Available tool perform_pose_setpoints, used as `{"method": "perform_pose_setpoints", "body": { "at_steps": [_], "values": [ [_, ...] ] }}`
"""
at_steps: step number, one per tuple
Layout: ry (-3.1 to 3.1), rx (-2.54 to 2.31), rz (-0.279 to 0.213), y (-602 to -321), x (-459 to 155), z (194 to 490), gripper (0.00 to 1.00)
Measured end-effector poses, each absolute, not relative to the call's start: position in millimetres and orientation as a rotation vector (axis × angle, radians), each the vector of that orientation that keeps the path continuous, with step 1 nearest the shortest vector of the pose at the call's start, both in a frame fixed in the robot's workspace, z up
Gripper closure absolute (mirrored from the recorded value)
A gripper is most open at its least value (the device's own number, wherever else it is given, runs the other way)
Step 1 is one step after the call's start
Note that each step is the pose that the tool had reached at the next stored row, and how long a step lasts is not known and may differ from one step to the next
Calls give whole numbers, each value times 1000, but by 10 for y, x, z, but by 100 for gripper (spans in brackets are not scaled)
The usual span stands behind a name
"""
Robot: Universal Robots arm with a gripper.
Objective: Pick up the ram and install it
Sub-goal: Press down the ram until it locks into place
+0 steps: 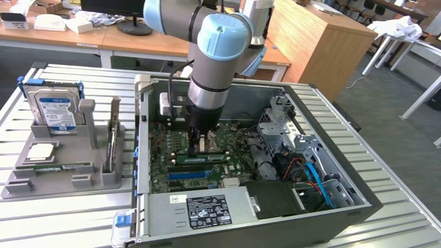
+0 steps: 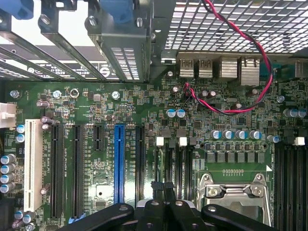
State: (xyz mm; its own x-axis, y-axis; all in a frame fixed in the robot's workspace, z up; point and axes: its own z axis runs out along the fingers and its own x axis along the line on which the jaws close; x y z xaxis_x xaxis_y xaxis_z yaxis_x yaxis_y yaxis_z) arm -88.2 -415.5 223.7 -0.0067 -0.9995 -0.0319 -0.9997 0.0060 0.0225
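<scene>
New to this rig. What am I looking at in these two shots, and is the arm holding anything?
The grey and light-blue machine is a robot arm. Its tool reaches down into an open computer case, over the green motherboard.

The exterior view comes from a camera off the arm. The wrist view comes from a camera on the arm, looking along the black fingers at the motherboard's slots.

The tool is shut, right at a green ram stick lying along the board. Whether it grips the stick I cannot tell.

Beside the case, a grey parts holder carries a hard drive.
</scene>
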Motion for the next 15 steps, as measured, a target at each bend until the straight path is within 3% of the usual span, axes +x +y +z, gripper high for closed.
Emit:
{"method": "perform_pose_setpoints", "body": {
  "at_steps": [15],
  "values": [
    [2223,-2209,60,-4155,-882,2226,90]
  ]
}}
